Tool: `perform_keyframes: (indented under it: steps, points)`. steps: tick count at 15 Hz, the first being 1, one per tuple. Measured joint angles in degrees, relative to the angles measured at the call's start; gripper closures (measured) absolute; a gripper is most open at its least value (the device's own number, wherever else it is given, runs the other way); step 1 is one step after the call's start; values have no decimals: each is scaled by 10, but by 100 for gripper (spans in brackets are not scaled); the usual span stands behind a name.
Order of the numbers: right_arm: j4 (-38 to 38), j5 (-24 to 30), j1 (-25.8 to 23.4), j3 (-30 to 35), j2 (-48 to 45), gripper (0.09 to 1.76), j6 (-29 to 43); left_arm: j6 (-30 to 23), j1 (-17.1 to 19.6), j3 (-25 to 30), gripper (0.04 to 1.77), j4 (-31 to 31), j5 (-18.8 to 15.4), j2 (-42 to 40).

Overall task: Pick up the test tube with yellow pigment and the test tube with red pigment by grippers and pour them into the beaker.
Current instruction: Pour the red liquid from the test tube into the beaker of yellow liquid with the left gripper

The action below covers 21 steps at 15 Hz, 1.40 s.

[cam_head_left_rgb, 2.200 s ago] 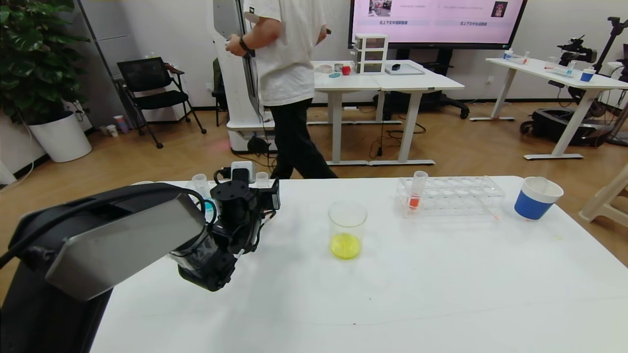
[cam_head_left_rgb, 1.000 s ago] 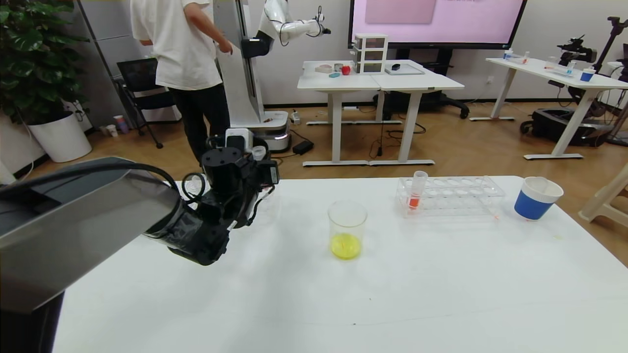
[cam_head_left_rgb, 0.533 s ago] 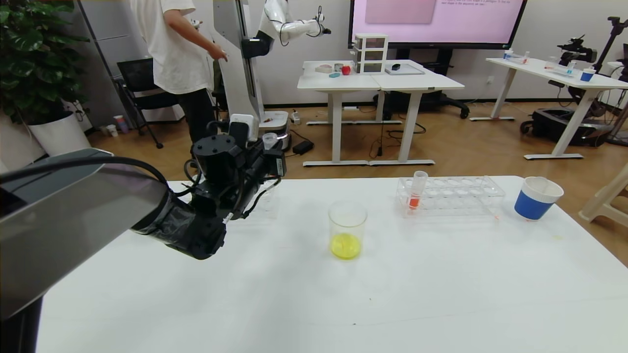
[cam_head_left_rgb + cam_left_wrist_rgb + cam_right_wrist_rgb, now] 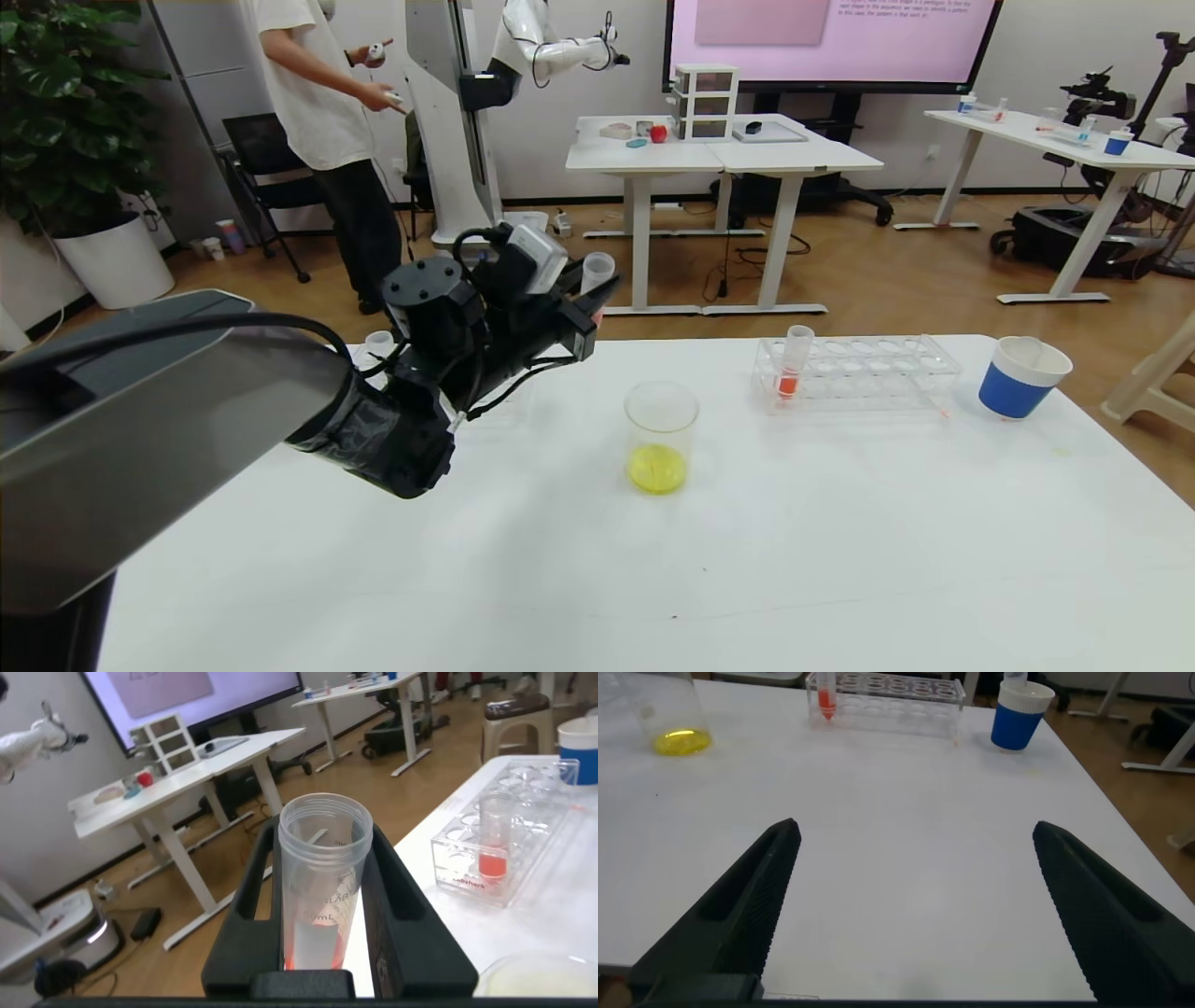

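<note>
My left gripper (image 4: 596,291) is shut on the test tube with red pigment (image 4: 597,270), held in the air up and to the left of the beaker, tilted with its open mouth toward it. In the left wrist view the tube (image 4: 322,887) sits between the black fingers (image 4: 252,887), with red liquid at its bottom. The beaker (image 4: 661,436) stands mid-table with yellow liquid in it. It also shows in the right wrist view (image 4: 656,709). The test tube with yellow pigment is out of view. My right gripper (image 4: 915,831) is open and empty, low over the near table.
A clear rack (image 4: 868,373) at the back right holds one tube of orange-red liquid (image 4: 794,364). A blue-and-white paper cup (image 4: 1022,376) stands right of it. A clear tube top (image 4: 378,343) shows behind my left arm. A person (image 4: 327,131) stands beyond the table.
My left gripper has risen from the back left of the table with the tube and swung right toward the beaker, tilting it. The person has walked left.
</note>
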Motion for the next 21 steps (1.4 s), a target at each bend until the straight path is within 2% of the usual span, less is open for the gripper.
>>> perform_keyframes:
  steps: [6, 8, 10, 13, 16, 18, 21]
  points:
    - [0, 0, 0, 0, 0, 11, 0, 175, -5, -3, 131, -8, -111, 23]
    - [0, 0, 0, 0, 0, 11, 0, 214, -10, -3, 131, -8, -131, 28]
    - [0, 0, 0, 0, 0, 11, 0, 247, -17, -3, 131, -8, -137, 32]
    - [0, 0, 0, 0, 0, 11, 0, 320, -17, -14, 131, -4, -184, 41]
    - [0, 0, 0, 0, 0, 11, 0, 348, -18, -33, 131, -8, -194, 53]
    - [0, 0, 0, 0, 0, 11, 0, 388, -16, -48, 131, -6, -231, 61]
    - [0, 0, 0, 0, 0, 11, 0, 455, -9, -66, 131, -7, -256, 75]
